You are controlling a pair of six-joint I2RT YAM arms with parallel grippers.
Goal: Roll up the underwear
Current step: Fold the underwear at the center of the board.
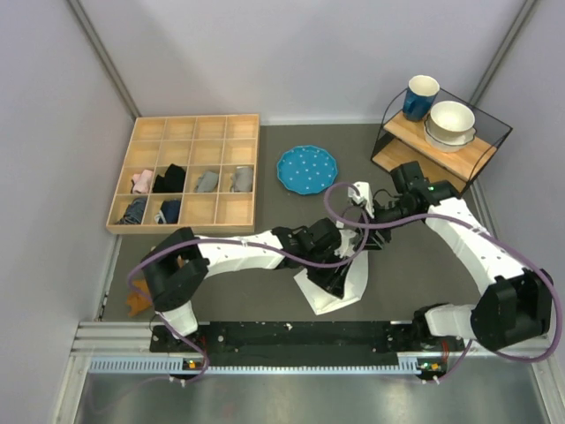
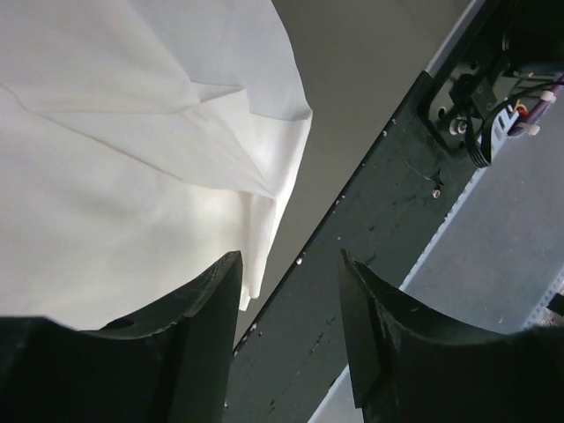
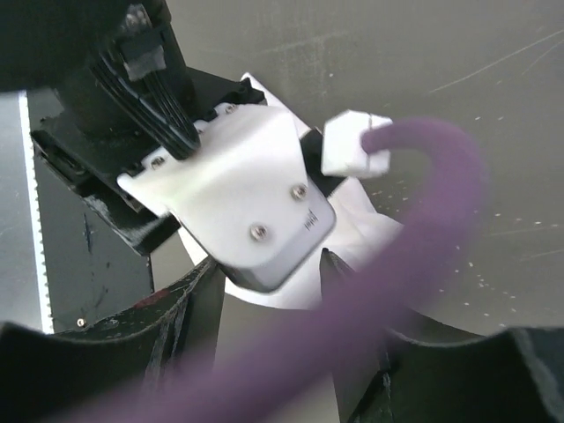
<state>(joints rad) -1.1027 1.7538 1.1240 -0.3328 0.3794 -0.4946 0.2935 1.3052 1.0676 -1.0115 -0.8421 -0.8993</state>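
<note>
The underwear [image 1: 340, 296] is a white cloth lying in a broad, partly folded piece on the dark table, running from near the front rail up toward the blue plate. My left gripper [image 1: 335, 269] hovers over its lower half. In the left wrist view the underwear [image 2: 132, 150] fills the upper left, and the left gripper [image 2: 291, 264] is open with only the black rail between its fingers. My right gripper [image 1: 369, 231] is at the cloth's upper end. Its fingers [image 3: 203, 291] stand apart with nothing between them, just behind the left arm's white wrist housing [image 3: 256, 194].
A wooden compartment tray [image 1: 185, 172] with small cloth bundles stands at the back left. Behind the arms sits a blue plate [image 1: 306, 169]. A wire rack [image 1: 441, 141] with a mug and bowls is at the back right. A purple cable [image 3: 423, 229] crosses the right wrist view.
</note>
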